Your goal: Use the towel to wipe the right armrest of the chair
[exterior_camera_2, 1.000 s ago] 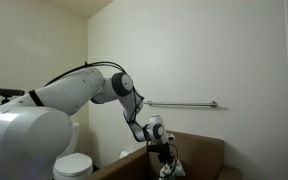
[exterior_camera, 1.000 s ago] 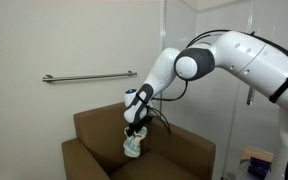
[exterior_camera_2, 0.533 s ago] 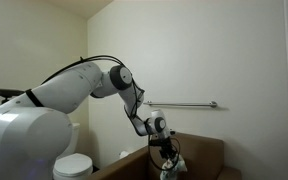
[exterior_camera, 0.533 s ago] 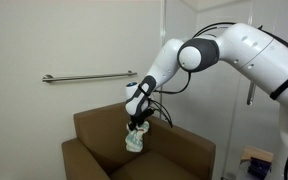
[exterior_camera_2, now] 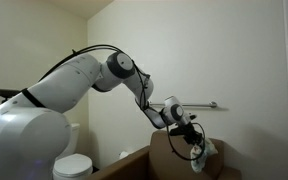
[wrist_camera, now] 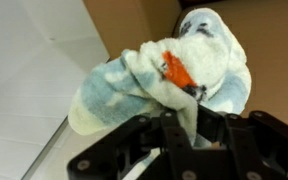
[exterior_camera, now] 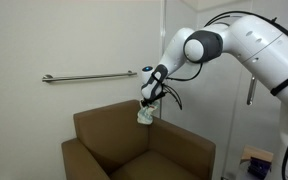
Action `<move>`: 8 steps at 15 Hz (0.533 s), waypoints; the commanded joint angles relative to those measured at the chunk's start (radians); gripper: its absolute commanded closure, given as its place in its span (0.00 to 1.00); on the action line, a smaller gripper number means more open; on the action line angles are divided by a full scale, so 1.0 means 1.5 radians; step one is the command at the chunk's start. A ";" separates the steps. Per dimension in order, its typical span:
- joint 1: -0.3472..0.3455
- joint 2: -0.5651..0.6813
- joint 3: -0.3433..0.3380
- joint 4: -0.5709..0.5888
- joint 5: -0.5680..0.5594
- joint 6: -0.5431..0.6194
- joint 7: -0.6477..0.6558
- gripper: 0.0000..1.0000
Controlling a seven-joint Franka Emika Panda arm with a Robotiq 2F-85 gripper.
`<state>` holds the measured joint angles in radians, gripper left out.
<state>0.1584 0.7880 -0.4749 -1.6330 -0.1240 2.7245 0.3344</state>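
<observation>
I am clenching my gripper (exterior_camera: pixel 147 107) on the small soft white cloth with pale green-blue patches (exterior_camera: pixel 145 117), and the towel is bunching into a loose wad that is hanging from my fingers. In an exterior view it is sitting just right of the frame's centre, level with the top edge of the low, boxy brown upholstered armchair (exterior_camera: pixel 124 140), near the back's right-hand corner. I cannot tell whether the cloth is touching the upholstery there. The wide, flat-topped brown armrest (exterior_camera: pixel 184 148) is lying below and to the right of the towel, at the lower right of the frame, and the cloth is hanging clear of its top.

In an exterior view my gripper (exterior_camera_2: pixel 192 145) is reaching in towards the lower right of the frame, with the towel (exterior_camera_2: pixel 207 150) dangling on its right side in front of the chair (exterior_camera_2: pixel 169 160).

In the wrist view the towel (wrist_camera: pixel 134 75) is filling the middle of the frame, and my gripper (wrist_camera: pixel 184 108) is coming up from the bottom edge with its dark fingers (wrist_camera: pixel 172 128) sinking into the folds. A small orange patch (wrist_camera: pixel 177 70) is showing among them; I cannot tell what it is. Brown upholstery (wrist_camera: pixel 274 45) is filling the upper right.

In an exterior view a metal grab rail (exterior_camera: pixel 84 77) is running along the white wall at the left.
</observation>
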 commanded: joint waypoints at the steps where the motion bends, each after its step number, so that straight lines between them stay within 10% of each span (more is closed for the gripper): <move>1: -0.043 -0.015 -0.028 -0.026 -0.019 0.073 0.036 0.92; 8: -0.213 0.192 0.059 0.195 0.068 0.100 0.006 0.92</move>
<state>-0.0789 0.9304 -0.4553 -1.5273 -0.0787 2.8841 0.3472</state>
